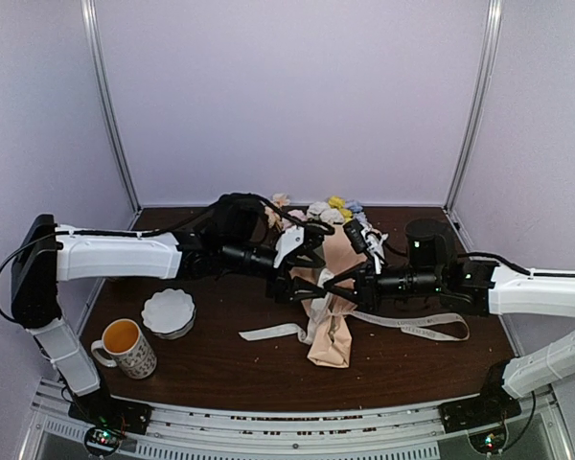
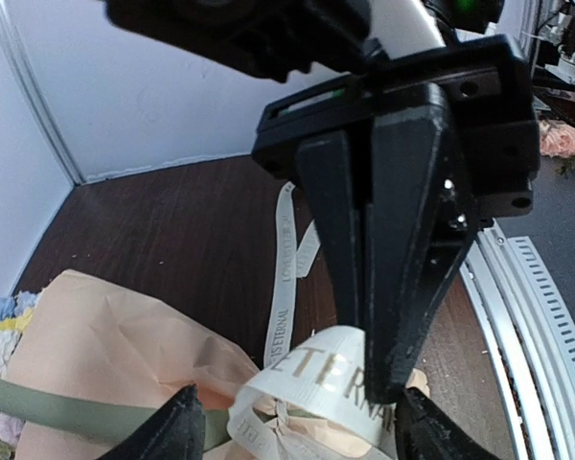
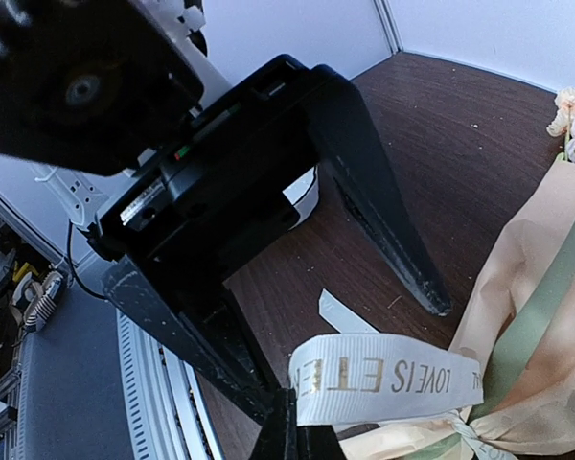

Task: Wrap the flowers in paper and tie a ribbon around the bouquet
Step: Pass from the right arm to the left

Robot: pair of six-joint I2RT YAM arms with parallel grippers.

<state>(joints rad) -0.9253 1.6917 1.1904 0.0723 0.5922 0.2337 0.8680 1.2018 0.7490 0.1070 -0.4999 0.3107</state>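
Jaws of the left gripper (image 2: 302, 433) are spread; those of the right gripper (image 3: 289, 433) are pinched on the cream lettered flat ribbon (image 3: 383, 379). Pastel flowers (image 1: 331, 209) are wrapped in peach-tan paper (image 1: 331, 335) on the dark brown table (image 1: 220, 364); the tie is judged unfinished.

Paper-wrapped bouquet (image 1: 332, 341) mid-table, ribbon (image 1: 268, 333) tails either side, white bowl (image 1: 168, 312), mug (image 1: 127, 348) left.

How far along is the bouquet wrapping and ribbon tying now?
Done: the flowers sit wrapped in the paper, with the ribbon passed round it. In hand: the right gripper pinches a ribbon loop; the left gripper stands open beside it. Left: finishing the knot; the tails lie loose on the table.
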